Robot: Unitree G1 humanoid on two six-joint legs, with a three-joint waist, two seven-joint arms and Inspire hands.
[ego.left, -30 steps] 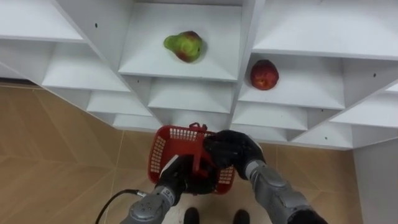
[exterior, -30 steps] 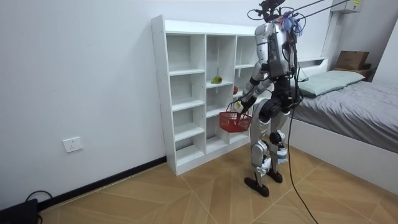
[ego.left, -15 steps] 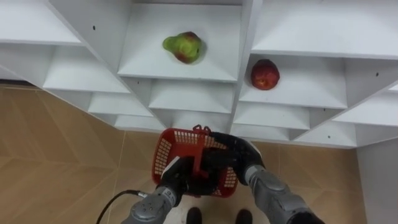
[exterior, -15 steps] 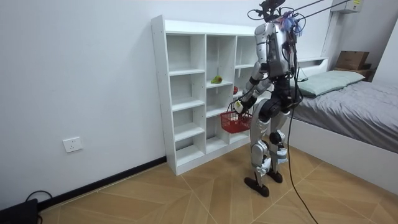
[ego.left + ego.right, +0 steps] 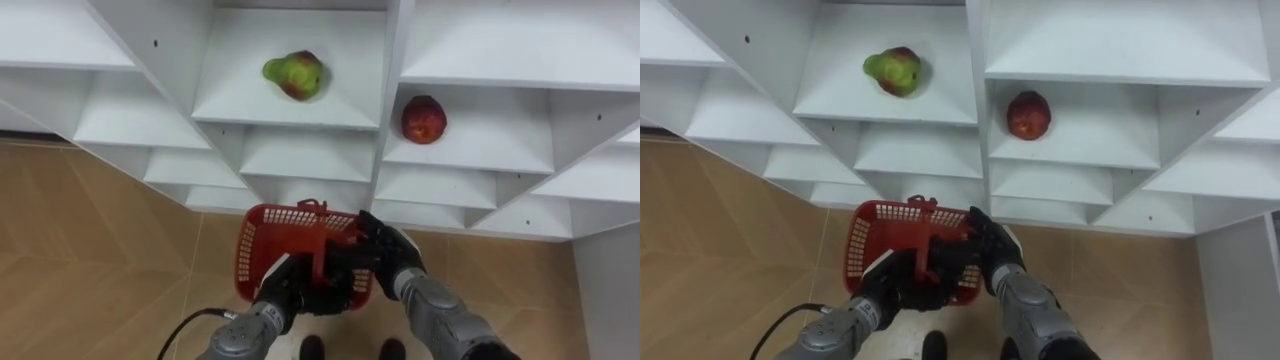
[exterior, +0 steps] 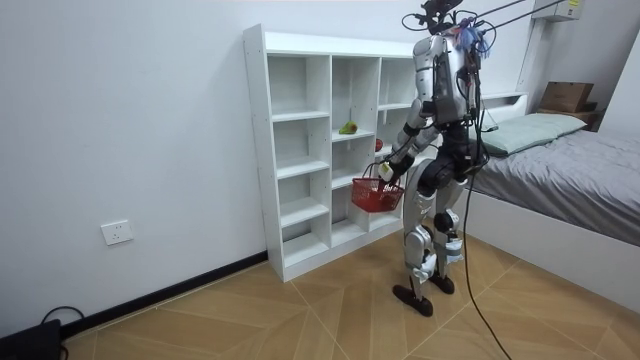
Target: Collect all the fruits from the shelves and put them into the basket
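- The white closet is standing on the wooden floor, backing against the wall.
- A green-and-red pear is lying on a shelf board in the closet's middle column.
- A red apple is resting on a lower board in the column to the right, sitting near that board's left end.

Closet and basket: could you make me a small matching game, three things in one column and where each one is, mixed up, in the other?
Things:
1. pear
2. apple
3. basket

Places:
a. hanging from the left hand, in front of the closet
b. on a shelf in the closet's middle column
c. on a lower shelf, one column to the right

Pairs: 1-b, 2-c, 3-a
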